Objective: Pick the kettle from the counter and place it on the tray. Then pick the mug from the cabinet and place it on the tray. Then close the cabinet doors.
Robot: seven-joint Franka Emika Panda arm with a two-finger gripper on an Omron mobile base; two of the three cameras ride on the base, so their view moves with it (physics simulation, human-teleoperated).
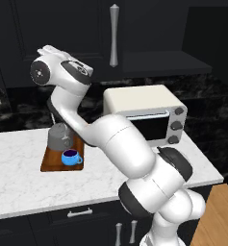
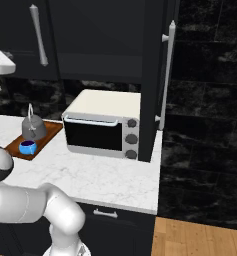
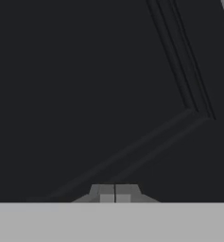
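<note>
white marble counter (image 1: 19, 163) carries tray (image 1: 50, 162) beside toaster oven (image 1: 149, 113).

Marble counter (image 1: 19, 168); tray (image 1: 49, 163), toaster oven (image 1: 144, 113) on it

Flat, even rendered light; soft blocky edges, faint shadows, no glare.

I see a white toaster oven (image 1: 146, 115) with a dark glass door and three knobs. Black marble backsplash (image 2: 205, 75) behind it. Wooden floor (image 2: 200, 237) lies lower right.
</note>
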